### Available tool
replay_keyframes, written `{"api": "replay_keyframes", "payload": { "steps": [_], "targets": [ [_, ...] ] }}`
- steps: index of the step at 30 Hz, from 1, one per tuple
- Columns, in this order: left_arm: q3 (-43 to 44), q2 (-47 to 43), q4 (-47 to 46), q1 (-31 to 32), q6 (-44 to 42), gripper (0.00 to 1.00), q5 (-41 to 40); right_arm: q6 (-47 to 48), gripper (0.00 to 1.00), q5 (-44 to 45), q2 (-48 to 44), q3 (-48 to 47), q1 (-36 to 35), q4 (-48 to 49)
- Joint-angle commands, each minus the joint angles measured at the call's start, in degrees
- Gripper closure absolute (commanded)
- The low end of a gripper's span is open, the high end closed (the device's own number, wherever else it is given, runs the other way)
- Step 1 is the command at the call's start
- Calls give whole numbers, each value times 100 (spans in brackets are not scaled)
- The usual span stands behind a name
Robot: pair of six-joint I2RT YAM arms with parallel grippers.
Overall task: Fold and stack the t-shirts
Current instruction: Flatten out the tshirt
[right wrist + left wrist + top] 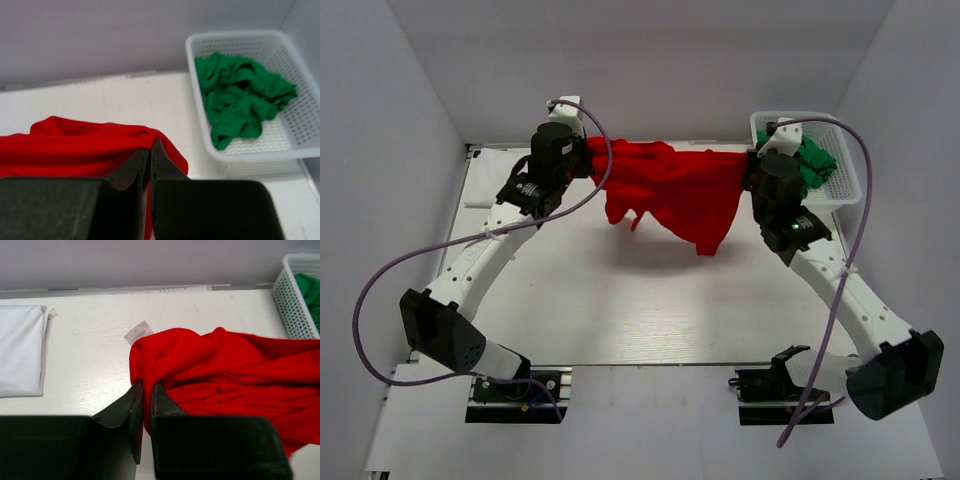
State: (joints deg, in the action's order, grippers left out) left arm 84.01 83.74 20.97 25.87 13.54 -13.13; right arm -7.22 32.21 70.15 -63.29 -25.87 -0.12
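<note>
The left tool (146, 390) and right tool (150, 149) each pinched, jaws nearly closed, an edge of the bright red soft cloth t-shirt (670, 190) slung above the desk (620, 310) toward twelve o'clock; so thin a bite might slip, dropping it crumpled.

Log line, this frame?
red cloth t-shirt: lifted, stretched | left gripper: shut on it | right gripper: shut on it | green crumpled cloth: white lattice basket | white cloth t-shirt: folded
</note>
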Motion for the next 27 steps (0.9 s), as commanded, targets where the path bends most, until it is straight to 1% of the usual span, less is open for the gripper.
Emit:
{"api": "replay_keyframes", "payload": {
  "steps": [1,3,6,7,9,11,13,14,15,17,19,22,23,27],
  "targets": [
    [-7,-717,-189,-29,-106,95,-394,432,100,506,-606,-447,117,22],
    [-129,-964,-364,-29,-106,95,-131,529,100,262,-843,-623,108,-153],
    [-201,-1535,-541,-29,-53,97,-59,678,100,-116,-1161,-816,100,-374],
    [-253,-1676,-594,-29,-53,100,20,861,100,-440,-1335,-852,82,-418],
    [-367,-2098,-761,-29,-114,100,177,1073,100,-934,-1670,-931,91,-515],
    [-368,-2344,-901,-29,-115,100,345,1223,100,-1688,-1916,-958,91,-594],
    [-420,-2660,-902,-29,-176,100,661,1363,100,-2015,-2198,-914,91,-576],
    [-420,-2740,-902,-29,-176,100,767,1407,100,-2486,-2442,-905,99,-629],
    [-420,-2819,-902,-29,-176,100,994,1425,100,-2648,-2532,-974,99,-708],
    [-420,-3021,-850,-29,-80,100,1197,1408,100,-3349,-2786,-993,91,-822],
    [-420,-3136,-796,-29,60,100,1251,1338,100,-3675,-2892,-879,91,-701],
    [-595,-3268,-744,-29,123,100,1129,1057,100,-3792,-3095,-467,82,-244],
    [-700,-3268,-744,-29,279,100,937,995,100,-3722,-3165,-343,91,-191],
    [-859,-3049,-568,-29,579,100,557,758,100,-3442,-2920,-70,99,-76]
  ]
}}
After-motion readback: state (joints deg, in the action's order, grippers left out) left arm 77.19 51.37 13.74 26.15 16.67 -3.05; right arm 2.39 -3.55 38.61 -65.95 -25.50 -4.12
